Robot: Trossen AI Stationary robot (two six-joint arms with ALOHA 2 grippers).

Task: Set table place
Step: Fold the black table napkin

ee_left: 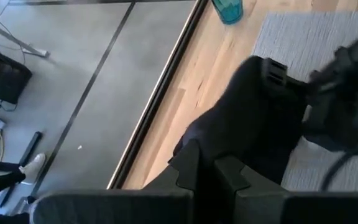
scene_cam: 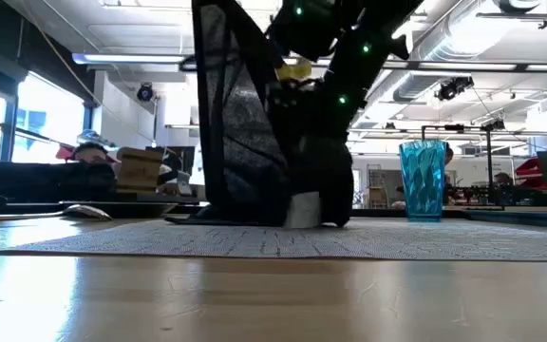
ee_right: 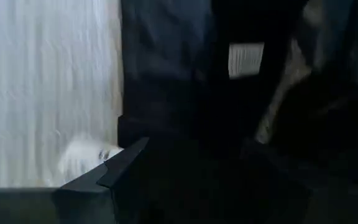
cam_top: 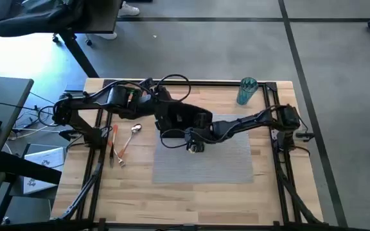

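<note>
The black napkin (scene_cam: 240, 133) hangs upright over the grey placemat (cam_top: 204, 160), with its lower end (scene_cam: 254, 214) resting on the mat. My left gripper (ee_left: 205, 171) is above the mat's far left part, shut on the napkin's top. My right gripper (cam_top: 196, 146) is low over the mat at the napkin's near side, with dark cloth and its white tag (ee_right: 246, 59) just ahead of it. The teal cup (cam_top: 246, 90) stands at the table's far right. Orange-handled cutlery (cam_top: 115, 144) and a spoon (cam_top: 134, 130) lie left of the mat. No plate shows. My left gripper pinches the napkin's upper part (ee_left: 207, 146) between its two fingers, coming from above. The cloth hangs down from the fingers in loose folds, and its lower end (scene_cam: 254, 214) lies on the placemat. One layer or several, I cannot tell.
The black rail frame (cam_top: 272, 96) runs around the light wood table (cam_top: 133, 186). The mat's near and right parts are bare. Desks, cables and chair legs stand beyond the table's left and far edges.
</note>
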